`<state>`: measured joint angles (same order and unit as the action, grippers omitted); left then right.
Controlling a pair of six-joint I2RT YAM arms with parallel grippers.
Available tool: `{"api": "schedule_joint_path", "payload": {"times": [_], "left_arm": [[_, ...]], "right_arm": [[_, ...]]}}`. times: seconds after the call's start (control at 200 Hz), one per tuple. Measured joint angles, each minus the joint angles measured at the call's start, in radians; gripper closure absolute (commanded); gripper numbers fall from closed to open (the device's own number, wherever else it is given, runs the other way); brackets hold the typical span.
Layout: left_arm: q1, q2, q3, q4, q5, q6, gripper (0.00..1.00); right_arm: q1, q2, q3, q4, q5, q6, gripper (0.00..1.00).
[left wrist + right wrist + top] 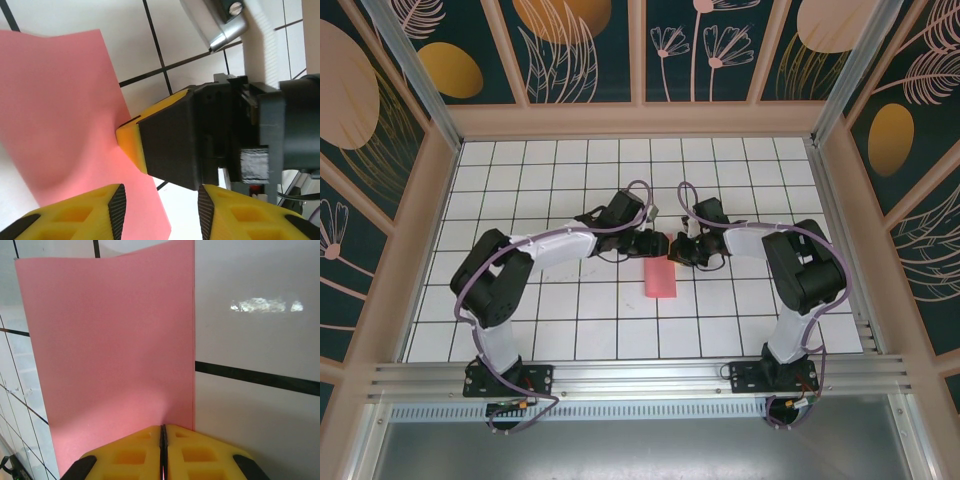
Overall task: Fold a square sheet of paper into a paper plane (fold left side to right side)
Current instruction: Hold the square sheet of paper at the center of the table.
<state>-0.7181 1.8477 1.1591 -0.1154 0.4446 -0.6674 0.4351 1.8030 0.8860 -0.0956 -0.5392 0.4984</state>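
On your left, the left tool (161, 202) is released. Its two blocky yellow fingers (75, 217), moulded with hollow pockets and faced with black pads, stand apart with nothing gripped between them, close over a corner of the square sheet of paper (60, 110).

The sheet is thin, matte pink-red paper with straight edges, and it bows in a soft curve in the left wrist view. From above it reads as a narrow oblong near the middle of the tabletop (570, 320), its far end right at the two fingertips.

To its right, the right tool (162, 432) is clenched on the edge of the sheet. Its yellow fingers (200, 455) are pressed flat together, and a sliver of pink shows in the seam between them.

The tabletop is glossy white, ruled into squares by dark lines, and the tile just right of the sheet reflects a light. A ribbed aluminium rail (640, 380) along the near edge carries the bases. The walls (580, 50) around you are dark teal panels printed with peach and orange leaves and flowers, set in pale wood-coloured frames.

You have two arms, the left arm (505, 290) and the right arm (800, 270), both white-shelled with black joints and purple cables. There are two tools and one sheet.
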Motion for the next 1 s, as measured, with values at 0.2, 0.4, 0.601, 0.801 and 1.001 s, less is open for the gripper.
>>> {"api": "schedule_joint_path", "payload": {"times": [0.2,0.4,0.601,0.801,1.001], "left_arm": [[0.000,0.040,-0.040,0.002,-0.006,0.001,0.58],[0.000,0.048,-0.081,-0.001,-0.038,0.003,0.60],[0.000,0.052,-0.106,0.019,-0.040,0.005,0.62],[0.000,0.053,-0.113,0.031,-0.040,0.005,0.62],[0.000,0.052,-0.117,0.042,-0.040,0.005,0.62]], "right_arm": [[0.000,0.001,0.005,-0.008,0.001,-0.004,0.89],[0.001,0.001,0.005,-0.008,0.002,-0.004,0.89],[0.001,0.001,0.005,-0.008,0.004,-0.004,0.89],[0.001,-0.003,0.005,-0.007,-0.003,-0.004,0.88],[0.000,-0.037,0.011,-0.006,-0.015,-0.002,0.89]]}}
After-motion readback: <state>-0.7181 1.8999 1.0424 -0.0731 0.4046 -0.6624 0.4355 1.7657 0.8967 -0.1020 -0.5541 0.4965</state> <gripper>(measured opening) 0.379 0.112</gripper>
